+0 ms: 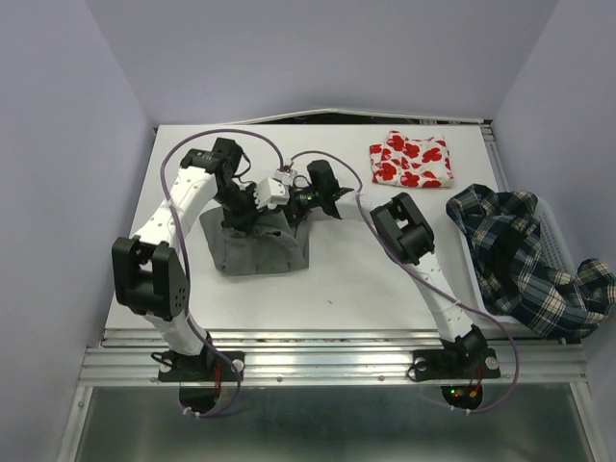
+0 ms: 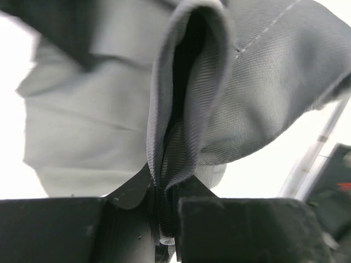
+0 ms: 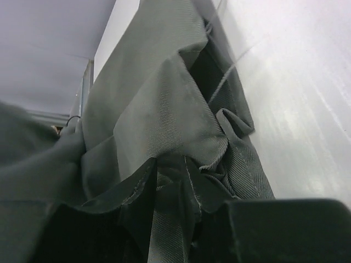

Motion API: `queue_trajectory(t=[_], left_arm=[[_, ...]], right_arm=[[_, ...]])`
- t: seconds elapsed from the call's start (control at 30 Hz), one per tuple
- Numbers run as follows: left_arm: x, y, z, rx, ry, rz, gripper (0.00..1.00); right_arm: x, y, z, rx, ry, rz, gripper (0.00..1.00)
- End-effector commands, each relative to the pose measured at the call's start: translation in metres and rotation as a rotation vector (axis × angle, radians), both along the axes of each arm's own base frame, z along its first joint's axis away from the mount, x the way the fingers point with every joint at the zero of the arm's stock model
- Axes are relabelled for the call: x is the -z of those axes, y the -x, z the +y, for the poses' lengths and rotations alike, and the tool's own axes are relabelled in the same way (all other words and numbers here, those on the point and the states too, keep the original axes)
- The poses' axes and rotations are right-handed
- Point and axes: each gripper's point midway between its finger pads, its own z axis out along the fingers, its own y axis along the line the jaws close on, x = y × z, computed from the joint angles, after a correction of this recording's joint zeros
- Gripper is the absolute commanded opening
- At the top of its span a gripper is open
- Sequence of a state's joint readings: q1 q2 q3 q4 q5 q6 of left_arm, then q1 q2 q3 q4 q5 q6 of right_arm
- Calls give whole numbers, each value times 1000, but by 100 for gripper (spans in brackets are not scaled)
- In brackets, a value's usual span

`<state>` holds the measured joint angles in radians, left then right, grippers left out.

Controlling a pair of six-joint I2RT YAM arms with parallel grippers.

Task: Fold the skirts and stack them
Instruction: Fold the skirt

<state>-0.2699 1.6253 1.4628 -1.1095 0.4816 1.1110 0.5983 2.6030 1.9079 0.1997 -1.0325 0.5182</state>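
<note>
Grey skirt (image 1: 258, 252) is left of centre on the tabletop (image 1: 375, 289), a rumpled heap with its upper edge gathered up where both arms meet over it.

Left tool (image 2: 167, 205): jaws nearly together, pinching a doubled fold of the grey cloth. The fold balloons open just above the pinch. Solid hold.

Right tool (image 3: 186, 224): jaws partway in, with grey cloth bunched in the gap between the fingers. Can't tell whether it's actually clamped or just sitting in there.

The two tools are close together at the skirt's upper edge, left one on the left. The right arm reaches in from the right across mid-frame.

Red-print skirt (image 1: 412, 161): folded into a flat rectangle at the upper right of the tabletop, well apart from the grey one.

Plaid skirt (image 1: 515, 255): unfolded, draped over the white mesh basket (image 1: 560, 245) at the right edge, one end trailing off toward the frame's right side.

No stack yet; the three skirts lie apart.
</note>
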Motion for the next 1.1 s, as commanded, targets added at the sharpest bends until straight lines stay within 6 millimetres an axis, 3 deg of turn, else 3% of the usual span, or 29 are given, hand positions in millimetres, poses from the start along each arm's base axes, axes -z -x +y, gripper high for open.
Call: queue_trajectory(t=[0.0,0.27,0.37,0.53,0.6,0.67,0.7,0.83,1.07], left_arm=[[-6,-41,5,1,-17,-94,0],[40,-82,7,-31,-54,-130,1],[53,-96,6,-51,-46,-178,6],[68,-103,7,-77,-39,-239,23],[72,-101,10,-86,-38,-239,38],[73,-99,11,-90,-39,-235,45],[73,-98,11,-96,-36,-233,57],[63,-104,10,-130,-5,-247,72],[-18,-134,9,-237,113,-342,82]], right_arm=[[3,27,0,-75,-17,44,30],[4,30,-1,-87,-19,66,30],[3,29,0,-90,-23,66,31],[1,20,2,-56,-7,28,36],[-1,6,0,-12,15,-30,45],[-3,-10,-5,37,65,-64,49],[-1,-29,-15,111,127,-121,60],[-13,-72,-38,280,230,-224,72],[-81,-128,-92,448,213,-324,78]])
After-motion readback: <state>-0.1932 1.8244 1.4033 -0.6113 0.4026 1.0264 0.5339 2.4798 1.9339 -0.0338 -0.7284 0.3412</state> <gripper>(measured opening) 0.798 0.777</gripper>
